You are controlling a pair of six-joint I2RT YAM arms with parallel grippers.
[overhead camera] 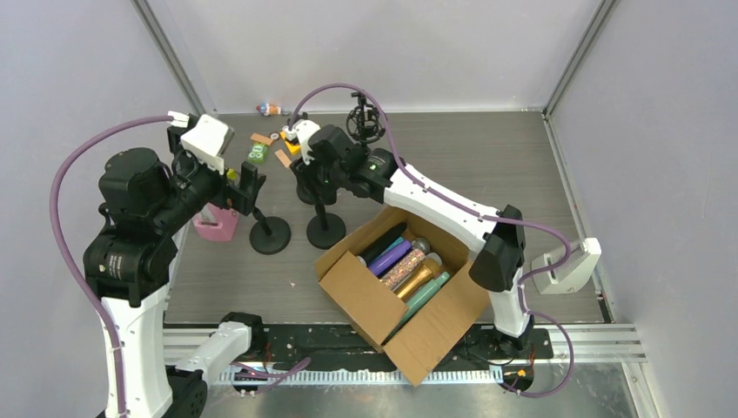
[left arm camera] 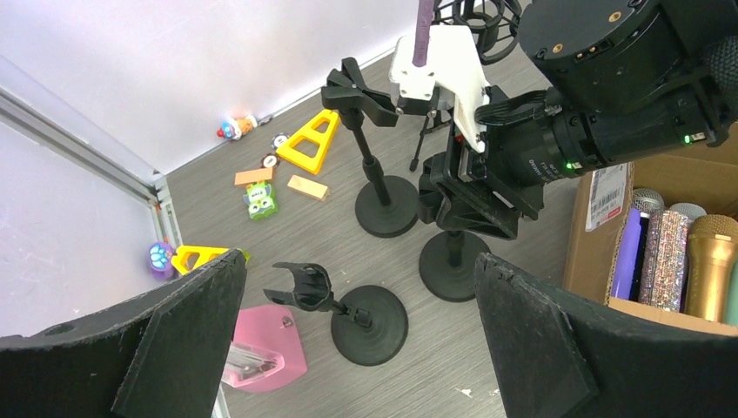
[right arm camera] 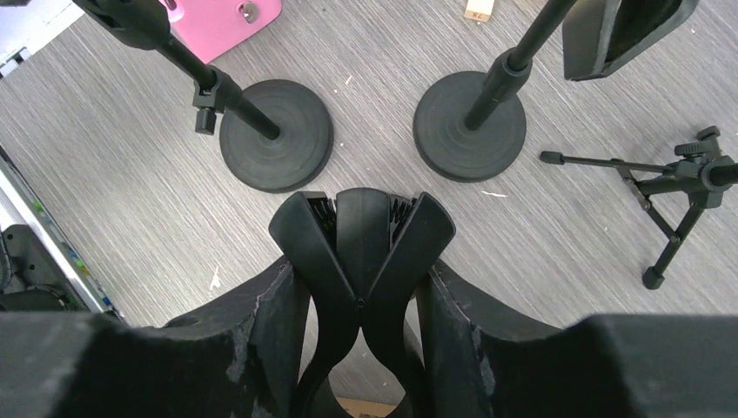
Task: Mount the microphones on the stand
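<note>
Several microphones (overhead camera: 405, 261) lie side by side in an open cardboard box (overhead camera: 374, 309); purple, glitter and gold ones (left arm camera: 666, 257) show in the left wrist view. Three black round-base stands (overhead camera: 269, 235) stand left of the box. My right gripper (right arm camera: 361, 270) is shut on the spring clip (right arm camera: 361, 222) atop the middle stand (left arm camera: 452, 266), a finger pressing each clip handle. That clip holds no microphone. My left gripper (left arm camera: 358, 279) hangs open above the nearest stand (left arm camera: 370, 324), whose clip (left arm camera: 300, 287) is bare.
A pink block (overhead camera: 216, 226) lies beside the left stand. Small toys and a yellow triangle (left arm camera: 311, 139) are scattered near the back wall. A black tripod stand (right arm camera: 679, 183) stands behind the round-base ones. Grey walls close in both sides.
</note>
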